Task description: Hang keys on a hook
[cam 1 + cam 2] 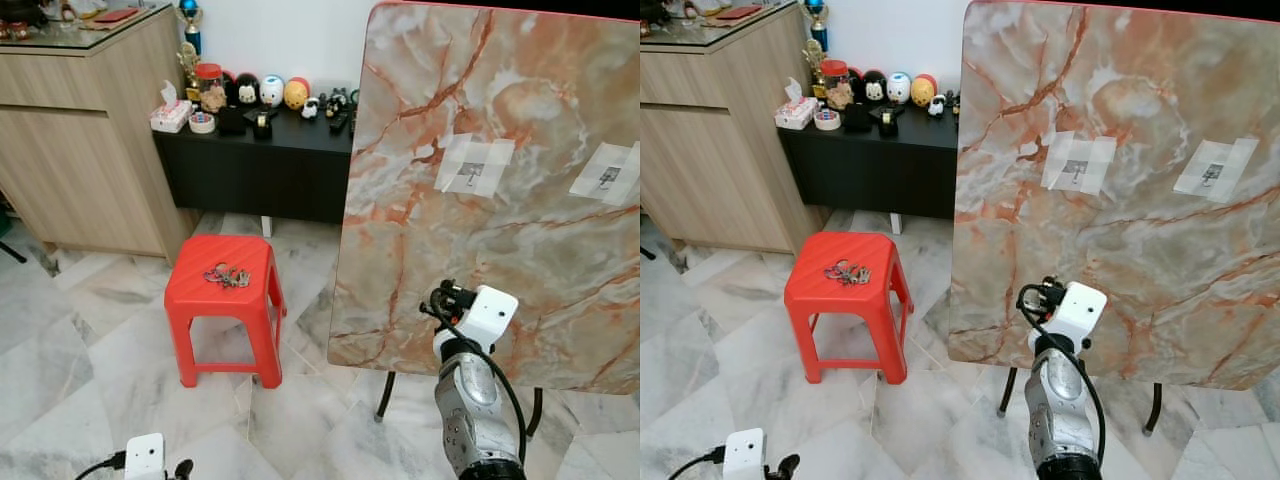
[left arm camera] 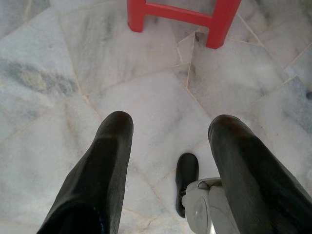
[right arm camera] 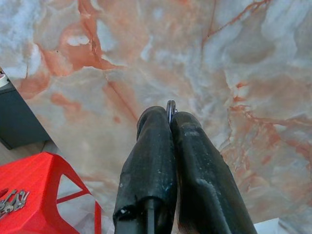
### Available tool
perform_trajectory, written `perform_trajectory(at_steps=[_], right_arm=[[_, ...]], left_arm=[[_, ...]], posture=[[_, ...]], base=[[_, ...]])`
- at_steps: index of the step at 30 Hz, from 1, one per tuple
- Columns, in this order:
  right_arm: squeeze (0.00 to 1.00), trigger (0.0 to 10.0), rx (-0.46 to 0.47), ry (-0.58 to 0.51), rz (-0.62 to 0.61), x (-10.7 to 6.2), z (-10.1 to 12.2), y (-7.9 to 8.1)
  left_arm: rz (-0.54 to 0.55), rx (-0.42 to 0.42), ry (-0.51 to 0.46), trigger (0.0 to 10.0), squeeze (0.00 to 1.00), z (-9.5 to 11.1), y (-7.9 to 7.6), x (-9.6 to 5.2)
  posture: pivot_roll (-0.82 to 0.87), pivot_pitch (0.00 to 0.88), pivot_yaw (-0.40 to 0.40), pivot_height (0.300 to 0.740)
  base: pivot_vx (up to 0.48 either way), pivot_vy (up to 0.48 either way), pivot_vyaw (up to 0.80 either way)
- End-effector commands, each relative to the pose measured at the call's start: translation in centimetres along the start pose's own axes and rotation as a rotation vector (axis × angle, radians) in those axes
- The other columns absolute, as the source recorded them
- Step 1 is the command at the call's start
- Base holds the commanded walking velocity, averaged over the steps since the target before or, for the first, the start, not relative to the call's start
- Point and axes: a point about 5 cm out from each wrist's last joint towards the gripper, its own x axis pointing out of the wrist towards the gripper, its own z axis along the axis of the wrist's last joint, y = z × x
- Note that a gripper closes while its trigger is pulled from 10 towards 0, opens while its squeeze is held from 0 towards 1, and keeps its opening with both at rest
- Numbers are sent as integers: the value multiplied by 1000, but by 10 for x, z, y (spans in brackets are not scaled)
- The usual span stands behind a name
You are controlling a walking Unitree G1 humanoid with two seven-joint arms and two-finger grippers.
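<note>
A bunch of keys lies on top of a red plastic stool. An upright marble-patterned board carries two small metal hooks, each on a white taped patch: one near the middle, the other at the right. My right gripper is raised close in front of the board's lower part, shut on a small metal key ring that pokes out between its fingertips. Low over the floor, my left gripper hangs open and holds nothing.
A black low cabinet with figurines and a tissue box stands against the back wall. A wooden cabinet is at the left. The board rests on thin black legs. Marble floor lies around the stool.
</note>
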Motion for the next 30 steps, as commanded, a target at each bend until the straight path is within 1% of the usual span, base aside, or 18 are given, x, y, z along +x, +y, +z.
perform_trajectory(at_steps=[1, 4, 9, 25, 30], right_arm=[[0, 10000, -5, 1, -7, 1, 0, -2], [0, 10000, -5, 2, -7, 1, 0, -2], [0, 10000, -5, 5, -4, 1, -1, -1], [0, 10000, -7, 7, -1, 1, -1, -1], [0, 10000, -6, 9, -16, 1, -2, -3]], left_arm=[[-6, -8, 6, 10000, 0, -2, -3, 0], [-6, -9, 4, 10000, 0, -2, -3, 0], [-10, -8, 1, 10000, 0, -2, -4, 0], [-11, -7, -5, 10000, 0, -1, -5, 0], [-15, 0, 3, 10000, 0, -3, -6, 0]], posture=[[77, 0, -78, 740], [78, 0, -79, 740], [75, 0, -78, 740], [79, 0, -84, 740], [80, 0, -84, 740]], base=[[0, 0, 0], [80, 0, 0], [244, 0, 0], [296, 0, 0], [0, 0, 0]])
